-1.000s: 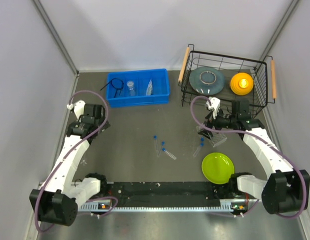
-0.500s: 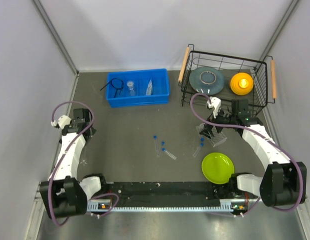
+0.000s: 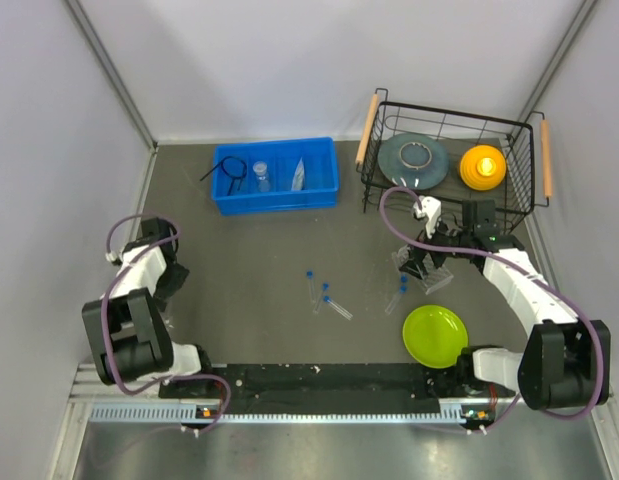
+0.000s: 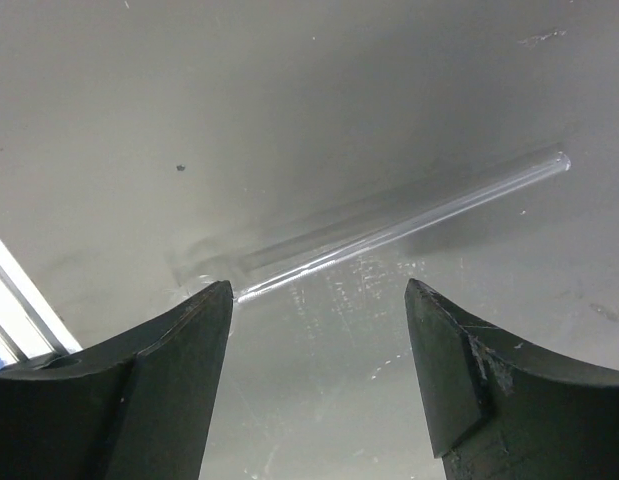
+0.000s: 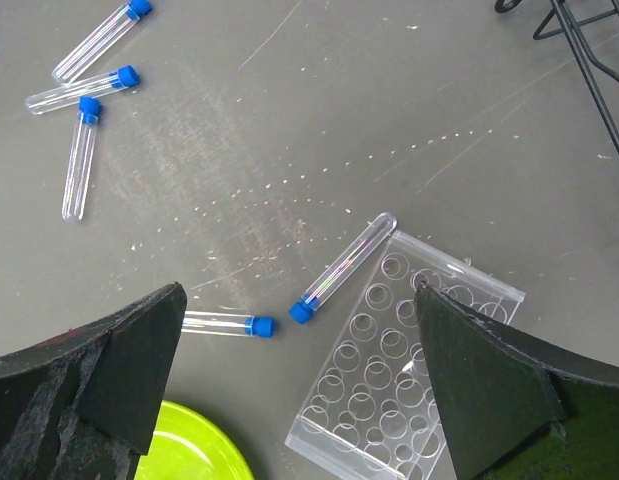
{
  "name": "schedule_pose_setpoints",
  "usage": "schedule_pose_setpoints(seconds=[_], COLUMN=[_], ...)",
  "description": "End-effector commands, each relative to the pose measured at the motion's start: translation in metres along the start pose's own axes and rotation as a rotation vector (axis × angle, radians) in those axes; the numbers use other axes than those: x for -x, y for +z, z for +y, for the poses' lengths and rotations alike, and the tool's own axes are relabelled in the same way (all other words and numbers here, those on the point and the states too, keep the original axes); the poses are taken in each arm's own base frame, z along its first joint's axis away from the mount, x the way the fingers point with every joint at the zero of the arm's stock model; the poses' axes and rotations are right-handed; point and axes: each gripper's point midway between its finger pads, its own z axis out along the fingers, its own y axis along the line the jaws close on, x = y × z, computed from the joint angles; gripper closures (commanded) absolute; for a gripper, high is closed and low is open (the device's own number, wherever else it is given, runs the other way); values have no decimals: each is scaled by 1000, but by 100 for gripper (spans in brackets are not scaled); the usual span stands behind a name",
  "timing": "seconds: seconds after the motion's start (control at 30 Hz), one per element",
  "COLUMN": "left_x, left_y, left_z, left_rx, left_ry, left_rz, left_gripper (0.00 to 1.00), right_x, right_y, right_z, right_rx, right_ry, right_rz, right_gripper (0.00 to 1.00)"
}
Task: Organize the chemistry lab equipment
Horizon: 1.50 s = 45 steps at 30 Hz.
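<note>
Several thin clear tubes with blue caps lie loose mid-table (image 3: 311, 288) (image 3: 337, 305) (image 3: 397, 295). The clear perforated rack (image 3: 436, 275) lies flat beside them. My right gripper (image 3: 421, 262) hovers open above the rack (image 5: 409, 370); two capped tubes (image 5: 344, 268) (image 5: 224, 323) lie below its gap (image 5: 299, 290), and nothing is held. The left arm (image 3: 139, 265) is folded back at the table's left edge. Its gripper (image 4: 319, 290) points down, open and empty, with a thin clear rod (image 4: 409, 215) lying just beyond the fingertips. The black ring (image 3: 232, 168), small jar (image 3: 262, 178) and packet (image 3: 298, 174) sit in the blue bin (image 3: 324, 190).
A black wire basket (image 3: 374, 175) at the back right holds a grey dish (image 3: 414, 160) and an orange bowl (image 3: 483, 167). A lime-green plate (image 3: 435, 335) lies near the right arm's base and shows at the bottom of the right wrist view (image 5: 204, 455). Grey walls close in both sides.
The left arm has swung back from near the blue bin to the left edge and folded down toward the table, its jaws narrowing somewhat. The right gripper has edged slightly over the rack.
</note>
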Motion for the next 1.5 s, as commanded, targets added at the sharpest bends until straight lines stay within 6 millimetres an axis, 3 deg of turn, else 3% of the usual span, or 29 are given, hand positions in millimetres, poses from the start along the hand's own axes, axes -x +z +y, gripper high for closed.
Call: schedule_pose_setpoints(seconds=[0.0,0.23,0.4,0.8,0.97,1.17,1.47], left_x=[5,-1,-6,-40,-59,-74,-81], left_y=[8,17,20,14,15,8,0], left_z=[-9,-11,-15,-29,-41,-52,-70], left_rx=[-6,-6,-25,-155,-242,-357,-478], left_ry=[2,13,29,67,96,155,203], left_rz=[16,77,114,259,344,406,455], left_gripper=[23,22,27,52,69,80,91], right_x=[5,7,12,20,23,26,32], right_y=[-1,-2,-5,-9,-12,-14,-19], right_z=[-1,0,1,4,4,5,8], right_rx=[10,13,8,5,-4,-10,-11], right_ry=[-22,-34,-50,-73,-85,-104,-125], right_rz=[-30,-39,-54,-78,-84,-93,-113], right_gripper=[1,1,1,1,1,1,1])
